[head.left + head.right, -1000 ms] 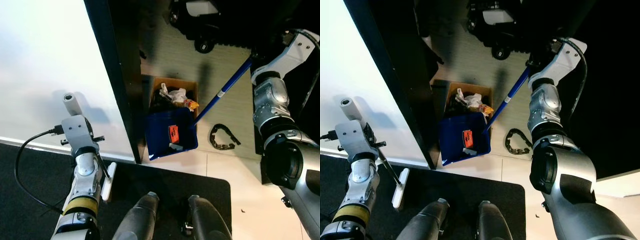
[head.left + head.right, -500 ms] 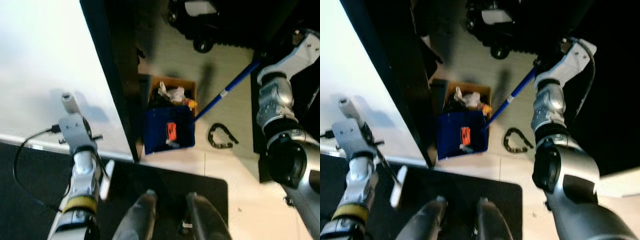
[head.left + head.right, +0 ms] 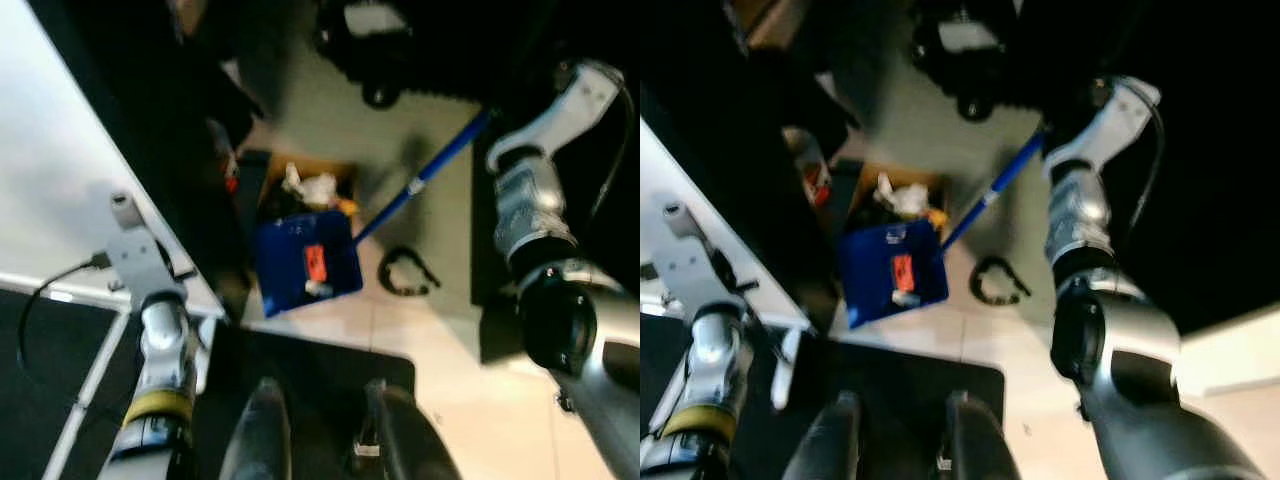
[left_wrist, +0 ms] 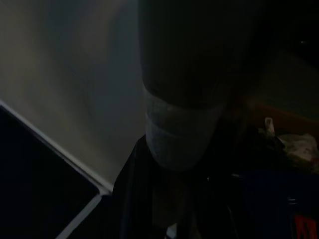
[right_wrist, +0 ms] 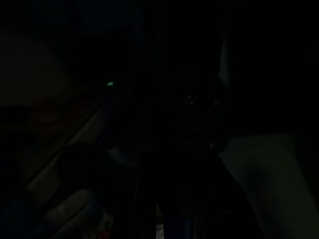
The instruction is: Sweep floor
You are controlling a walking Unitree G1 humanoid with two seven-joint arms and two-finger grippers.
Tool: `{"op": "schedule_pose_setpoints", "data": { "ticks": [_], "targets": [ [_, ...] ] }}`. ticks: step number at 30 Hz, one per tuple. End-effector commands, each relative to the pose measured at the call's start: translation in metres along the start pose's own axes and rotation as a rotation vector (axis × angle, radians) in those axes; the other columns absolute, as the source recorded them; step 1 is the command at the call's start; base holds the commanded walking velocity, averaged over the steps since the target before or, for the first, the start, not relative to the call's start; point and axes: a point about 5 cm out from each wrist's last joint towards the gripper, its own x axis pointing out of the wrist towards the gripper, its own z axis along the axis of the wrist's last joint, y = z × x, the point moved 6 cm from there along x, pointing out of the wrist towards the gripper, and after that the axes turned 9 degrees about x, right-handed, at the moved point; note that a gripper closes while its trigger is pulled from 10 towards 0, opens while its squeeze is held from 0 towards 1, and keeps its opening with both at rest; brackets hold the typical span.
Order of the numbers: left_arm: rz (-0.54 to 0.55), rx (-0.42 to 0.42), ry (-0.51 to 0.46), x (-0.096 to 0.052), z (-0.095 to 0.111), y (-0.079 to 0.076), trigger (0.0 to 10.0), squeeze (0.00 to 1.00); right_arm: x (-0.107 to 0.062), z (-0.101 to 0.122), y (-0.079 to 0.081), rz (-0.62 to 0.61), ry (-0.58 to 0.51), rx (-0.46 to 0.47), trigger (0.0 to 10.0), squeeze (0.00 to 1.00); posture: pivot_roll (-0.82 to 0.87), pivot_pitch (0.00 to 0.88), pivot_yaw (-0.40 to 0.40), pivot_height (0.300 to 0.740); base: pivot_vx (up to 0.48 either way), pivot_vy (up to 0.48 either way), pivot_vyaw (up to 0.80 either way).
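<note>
Floor [image 3: 430, 330]: pale tiles in front of the robot, with a dark mat [image 3: 300, 360] nearest its legs; head views blurred.
White panel [image 3: 60, 190]: broad, on the robot's left, edged by a dark upright.
Right arm [image 3: 530, 210]: raised and reaching forward on the right; its claw lies in shadow at the top end of the blue handle, so grip and opening cannot be told.
Left arm [image 3: 155, 340]: low on the left, forearm pointing forward beside the white panel; claw state cannot be told, left wrist view too dark.
Blue dustpan [image 3: 305, 262]: on the floor ahead, centre-left, bearing an orange label; well below and to the left of the right claw.
Blue handle [image 3: 420, 180]: slants from the dustpan's right edge up toward the right arm's end.
Cardboard box [image 3: 310, 185]: just behind the dustpan, holding crumpled rubbish.
Black curved object [image 3: 405, 272]: on the floor right of the dustpan.
</note>
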Motion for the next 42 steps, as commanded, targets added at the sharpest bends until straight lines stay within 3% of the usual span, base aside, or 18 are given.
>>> {"op": "schedule_pose_setpoints", "data": {
  "ticks": [1, 10, 26, 32, 34, 37, 42],
  "targets": [
    [0.014, 0.014, 0.021, -0.003, -0.007, 0.005, 10.0, 0.0, 0.001, 0.003, 0.0, 0.008, -0.002, 0.015, 10.0, 0.0, 0.1, 0.103, -0.079, 0.74, 0.0, -0.465, 0.8],
    [0.092, 0.004, 0.065, -0.004, -0.016, 0.021, 10.0, 0.0, 0.001, -0.001, 0.003, 0.006, 0.002, 0.018, 10.0, 0.0, 0.1, 0.106, -0.085, 0.74, 0.0, -0.19, 0.47],
    [0.027, 0.05, 0.041, -0.005, -0.013, 0.011, 10.0, 0.0, 0.0, -0.004, 0.005, 0.018, 0.012, 0.018, 10.0, 0.0, 0.1, 0.104, -0.084, 0.74, 0.0, 0.0, 0.0],
    [-0.008, 0.075, 0.019, -0.007, -0.011, 0.004, 10.0, 0.0, -0.003, -0.003, -0.01, -0.047, -0.001, 0.058, 10.0, 0.0, 0.1, 0.097, -0.089, 0.74, 0.0, 0.0, 0.0],
    [-0.022, 0.075, 0.013, -0.007, -0.01, 0.001, 10.0, 0.0, -0.004, 0.004, -0.019, -0.093, -0.031, 0.09, 10.0, 0.0, 0.1, 0.096, -0.089, 0.74, 0.0, 0.0, 0.0],
    [-0.047, 0.078, 0.003, -0.008, -0.008, -0.004, 10.0, 0.0, -0.004, 0.031, -0.04, -0.201, -0.141, 0.158, 10.0, 0.0, 0.1, 0.093, -0.089, 0.74, 0.0, 0.0, 0.0],
    [-0.039, 0.168, 0.015, -0.011, -0.014, 0.002, 10.0, 0.0, -0.005, 0.046, -0.053, -0.287, -0.177, 0.106, 10.0, 0.0, 0.1, 0.091, -0.087, 0.74, 0.0, 0.0, 0.0]
  ]
}}
